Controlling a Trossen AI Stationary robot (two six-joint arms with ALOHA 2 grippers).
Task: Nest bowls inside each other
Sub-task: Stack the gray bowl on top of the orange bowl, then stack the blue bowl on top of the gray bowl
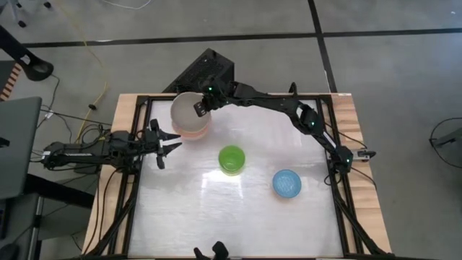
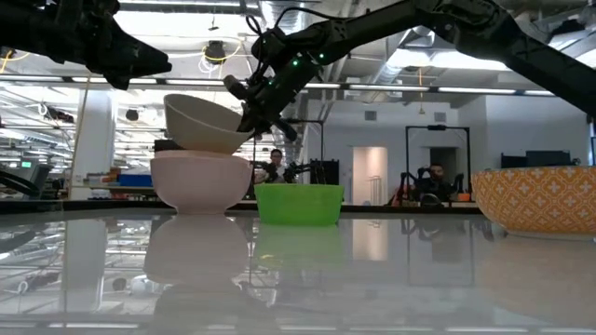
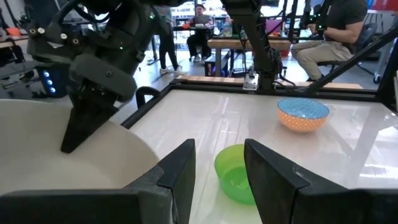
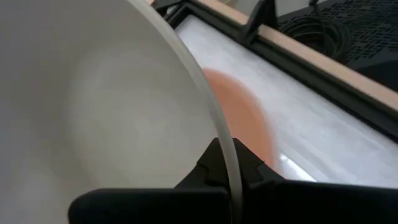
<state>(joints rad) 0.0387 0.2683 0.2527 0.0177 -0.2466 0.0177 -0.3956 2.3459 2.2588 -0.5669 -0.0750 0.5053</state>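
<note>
My right gripper (image 1: 200, 107) reaches to the table's far left and is shut on the cream-white bowl (image 1: 187, 112). That bowl hangs tilted right over the salmon-pink bowl (image 2: 200, 182), which stands on the table. The cream bowl's underside dips to the pink bowl's rim; whether they touch I cannot tell. The green bowl (image 1: 232, 159) stands upright at the table's middle. The light blue bowl (image 1: 286, 183), orange-patterned outside, stands to its right. My left gripper (image 1: 170, 142) waits open at the left edge, beside the pink bowl. My right gripper pinches the cream-white bowl's rim (image 4: 227, 163) on the bowl's right side, one finger (image 3: 82, 127) inside the bowl and one outside. The fingers slant down from the table's right. The bowl is tilted, its gripped side lower (image 2: 244, 119).
A black frame (image 1: 328, 137) runs round the white table top. A dark box (image 1: 206, 72) sits behind the table's far edge. People sit in the room beyond. Bare table top lies along the near side (image 1: 231, 224).
</note>
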